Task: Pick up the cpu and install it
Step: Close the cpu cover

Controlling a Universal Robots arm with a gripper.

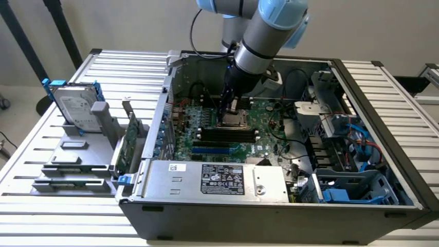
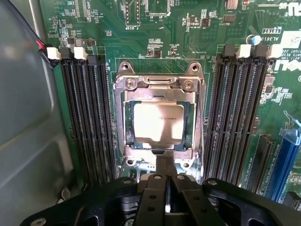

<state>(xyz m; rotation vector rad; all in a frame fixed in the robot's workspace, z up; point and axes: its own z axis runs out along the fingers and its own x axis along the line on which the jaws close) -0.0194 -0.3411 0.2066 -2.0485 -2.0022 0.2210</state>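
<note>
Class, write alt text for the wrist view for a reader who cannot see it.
The cpu lies in its metal-framed socket on the green motherboard, between banks of black memory slots. The shut gripper hangs at the socket's edge.

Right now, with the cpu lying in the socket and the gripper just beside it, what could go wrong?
The shut gripper hangs at the socket rim: a slip might scrape the cpu. The memory slots flank the socket closely, so a sideways move might hit them.
</note>
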